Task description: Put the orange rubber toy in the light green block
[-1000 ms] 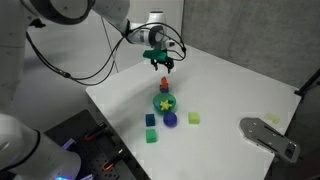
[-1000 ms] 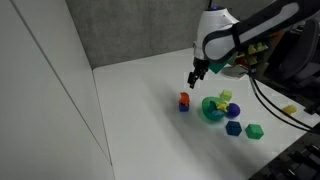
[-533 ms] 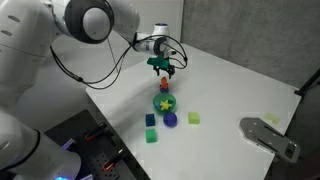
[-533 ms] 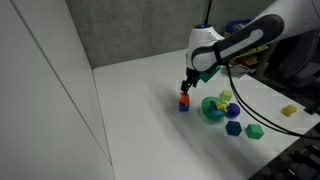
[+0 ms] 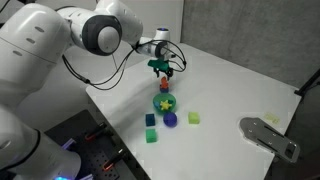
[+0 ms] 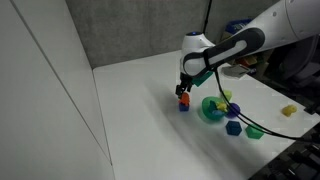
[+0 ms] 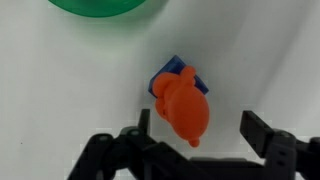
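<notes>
The orange rubber toy (image 7: 182, 108) stands upright on a small blue block (image 7: 192, 74). It also shows in both exterior views (image 5: 164, 84) (image 6: 184, 98). My gripper (image 7: 198, 135) is open just above it, with one finger on each side of the toy and neither touching it. The gripper also shows in both exterior views (image 5: 161, 68) (image 6: 185, 88). The light green block (image 5: 194, 118) sits apart on the white table, past the green round piece. It shows in an exterior view too (image 6: 226, 96).
A green round piece with a yellow star (image 5: 164, 102) lies next to the toy. A dark blue cube (image 5: 151, 120), a darker green cube (image 5: 153, 135) and a purple piece (image 5: 170, 120) sit nearby. A grey object (image 5: 268, 136) lies near the table's edge.
My gripper has come down and slightly sideways, closer over the orange toy. The toy and the blocks have not moved.
</notes>
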You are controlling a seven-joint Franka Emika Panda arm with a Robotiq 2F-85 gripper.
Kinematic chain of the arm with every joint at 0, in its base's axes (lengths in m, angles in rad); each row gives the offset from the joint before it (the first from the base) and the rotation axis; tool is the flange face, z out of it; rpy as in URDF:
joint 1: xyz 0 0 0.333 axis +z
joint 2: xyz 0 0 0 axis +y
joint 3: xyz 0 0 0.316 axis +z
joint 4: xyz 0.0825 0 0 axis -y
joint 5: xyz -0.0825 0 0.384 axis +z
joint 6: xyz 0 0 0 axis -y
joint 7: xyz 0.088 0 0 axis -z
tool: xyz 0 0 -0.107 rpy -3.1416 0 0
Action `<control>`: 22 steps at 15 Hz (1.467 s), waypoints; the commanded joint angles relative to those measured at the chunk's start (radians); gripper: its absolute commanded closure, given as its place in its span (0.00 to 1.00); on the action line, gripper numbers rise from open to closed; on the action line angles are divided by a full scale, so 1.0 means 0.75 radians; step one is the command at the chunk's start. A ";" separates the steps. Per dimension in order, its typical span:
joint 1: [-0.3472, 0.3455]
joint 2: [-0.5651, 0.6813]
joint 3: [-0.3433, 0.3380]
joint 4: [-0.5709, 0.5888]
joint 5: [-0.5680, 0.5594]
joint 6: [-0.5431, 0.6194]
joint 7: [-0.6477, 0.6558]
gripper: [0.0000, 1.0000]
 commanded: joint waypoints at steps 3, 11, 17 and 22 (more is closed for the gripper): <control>0.030 0.095 -0.016 0.168 0.014 -0.107 -0.002 0.58; 0.022 0.001 -0.027 0.228 0.048 -0.196 0.050 0.91; -0.012 -0.147 -0.093 0.175 0.045 -0.228 0.152 0.94; -0.087 -0.304 -0.145 0.035 0.048 -0.292 0.189 0.95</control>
